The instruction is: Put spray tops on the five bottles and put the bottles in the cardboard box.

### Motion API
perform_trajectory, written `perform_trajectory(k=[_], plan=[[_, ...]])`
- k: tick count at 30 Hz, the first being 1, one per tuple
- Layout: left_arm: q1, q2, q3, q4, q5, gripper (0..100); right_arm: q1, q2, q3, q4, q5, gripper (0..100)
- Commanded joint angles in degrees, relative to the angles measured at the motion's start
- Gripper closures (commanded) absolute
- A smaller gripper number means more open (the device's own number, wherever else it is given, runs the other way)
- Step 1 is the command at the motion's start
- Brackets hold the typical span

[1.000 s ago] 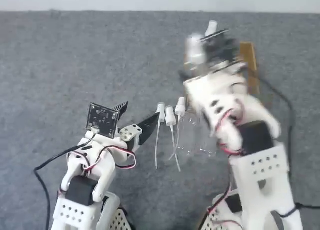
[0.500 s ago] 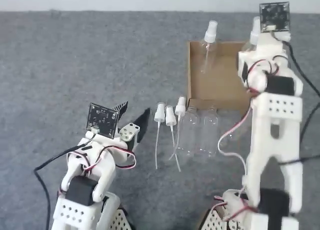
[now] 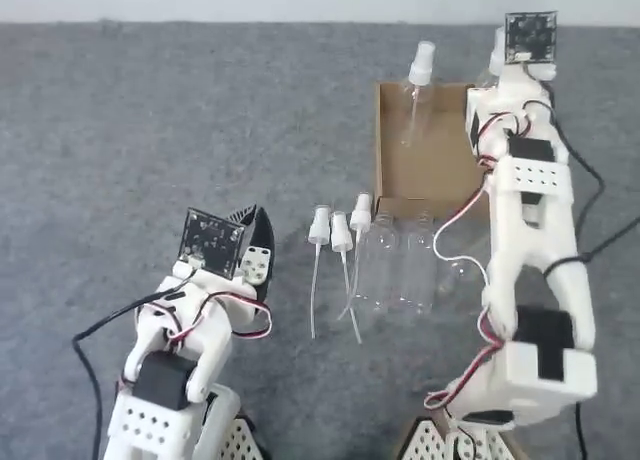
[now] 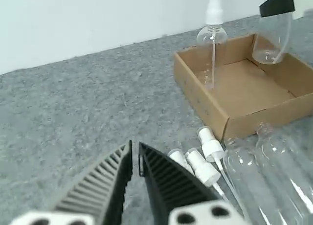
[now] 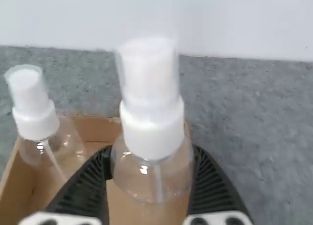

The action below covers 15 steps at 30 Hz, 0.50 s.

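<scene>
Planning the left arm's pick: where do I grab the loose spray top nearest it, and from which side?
I'd take the nearest spray top by its white head, not the thin tube. It lies flat, tube stretched out, so come down from above, jaws straddling the head.

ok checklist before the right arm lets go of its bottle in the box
1. spray top on the held bottle: ok, seated.
2. right pincer grip: ok, shut around the bottle's shoulder.
3. held bottle over the cardboard box: ok.
4. clear of the standing bottle in the box: ok, apart.
5. base touching the box floor: cannot tell.
6. left pincer out of the way: ok, shut and empty beside the loose spray tops.
</scene>
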Motion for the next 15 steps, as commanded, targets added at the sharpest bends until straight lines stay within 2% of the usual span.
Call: perform_trajectory(k=[1, 8, 15], plan=[[-0.4, -0.7, -0.5, -1.6, -0.6, 99, 0.5, 2.4, -8.5, -2.9, -0.7, 99.3], [-0.4, -0.7, -0.5, -1.6, -0.6, 99, 0.7, 14.6, -19.7, -2.9, -0.8, 99.3], [-0.4, -0.7, -0.4, -1.6, -0.6, 99, 0.7, 20.8, -23.2, -3.6, -0.8, 99.3]])
